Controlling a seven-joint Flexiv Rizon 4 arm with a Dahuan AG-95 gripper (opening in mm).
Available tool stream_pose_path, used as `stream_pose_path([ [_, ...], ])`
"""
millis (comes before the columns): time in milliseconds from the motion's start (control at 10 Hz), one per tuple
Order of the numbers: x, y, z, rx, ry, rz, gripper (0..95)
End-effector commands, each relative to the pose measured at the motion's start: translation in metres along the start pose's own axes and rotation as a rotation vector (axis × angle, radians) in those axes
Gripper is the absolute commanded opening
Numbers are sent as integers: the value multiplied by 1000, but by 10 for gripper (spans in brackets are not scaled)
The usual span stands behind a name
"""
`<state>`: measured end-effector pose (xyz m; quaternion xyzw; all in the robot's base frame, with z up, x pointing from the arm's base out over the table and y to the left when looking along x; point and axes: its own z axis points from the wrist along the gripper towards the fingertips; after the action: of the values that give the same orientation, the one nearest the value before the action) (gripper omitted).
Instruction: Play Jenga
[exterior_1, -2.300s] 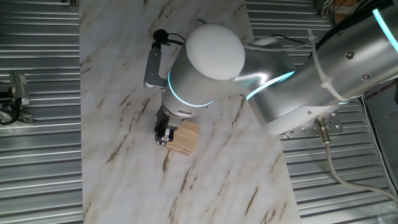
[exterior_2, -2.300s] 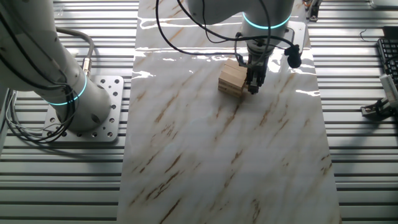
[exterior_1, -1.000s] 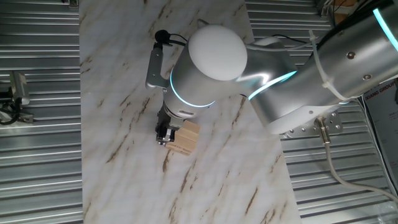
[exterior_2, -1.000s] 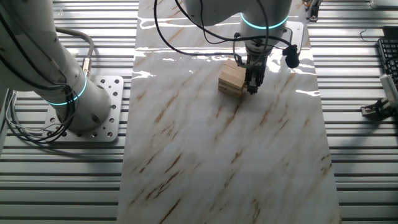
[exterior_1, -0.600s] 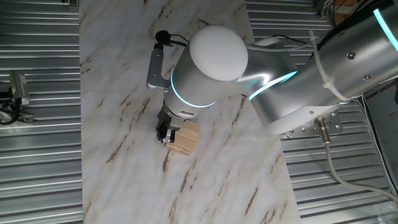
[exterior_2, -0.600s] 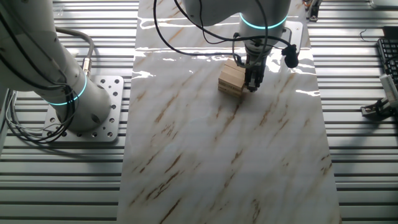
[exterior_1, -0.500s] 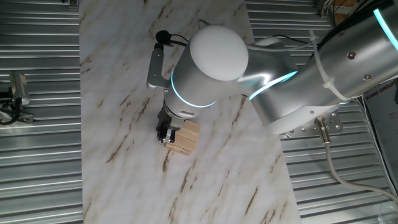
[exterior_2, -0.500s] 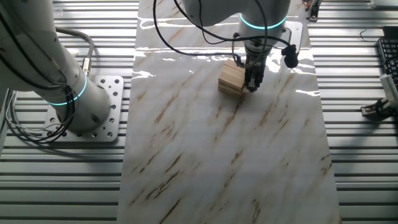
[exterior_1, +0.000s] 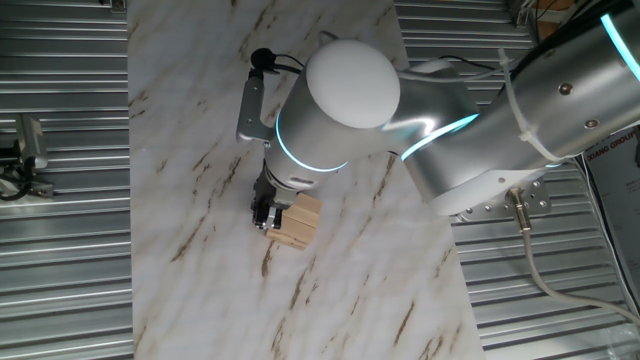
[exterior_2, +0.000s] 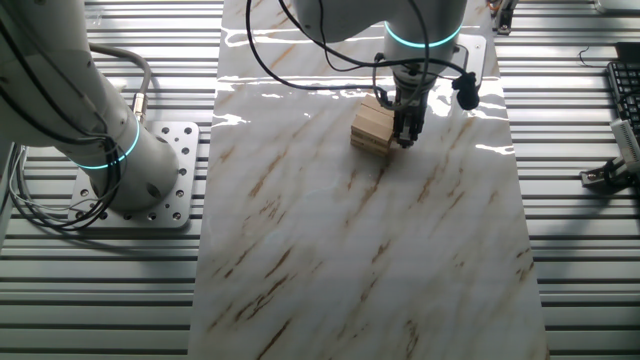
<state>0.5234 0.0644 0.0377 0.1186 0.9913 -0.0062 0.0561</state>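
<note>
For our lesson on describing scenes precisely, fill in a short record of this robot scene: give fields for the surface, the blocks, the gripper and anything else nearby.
surface: white marble-patterned table top, set on ribbed metal flooring
blocks: small stack of pale-tan wooden Jenga blocks, in crosswise layers, standing on the table
gripper: dark two-finger gripper pointing down, tips low against one side of the stack; open or shut cannot be told
arm: silver robot arm with glowing cyan rings
nearby: black cable looping from the wrist
</note>
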Motion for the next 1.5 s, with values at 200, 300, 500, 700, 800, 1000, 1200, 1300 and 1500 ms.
stream_pose_path([
  [200,0,0,0,1,-2,2,190],
  [300,0,0,0,0,-2,4,0],
  [500,0,0,0,-3,-1,9,0],
  [700,0,0,0,-6,-1,11,0],
  [800,0,0,0,-5,-2,12,0],
  [1000,0,0,1,-3,-3,11,0],
  [1200,0,0,1,-4,-3,11,0],
  [1300,0,0,1,-4,-3,10,0],
  [1500,0,0,1,-4,-4,9,0],
])
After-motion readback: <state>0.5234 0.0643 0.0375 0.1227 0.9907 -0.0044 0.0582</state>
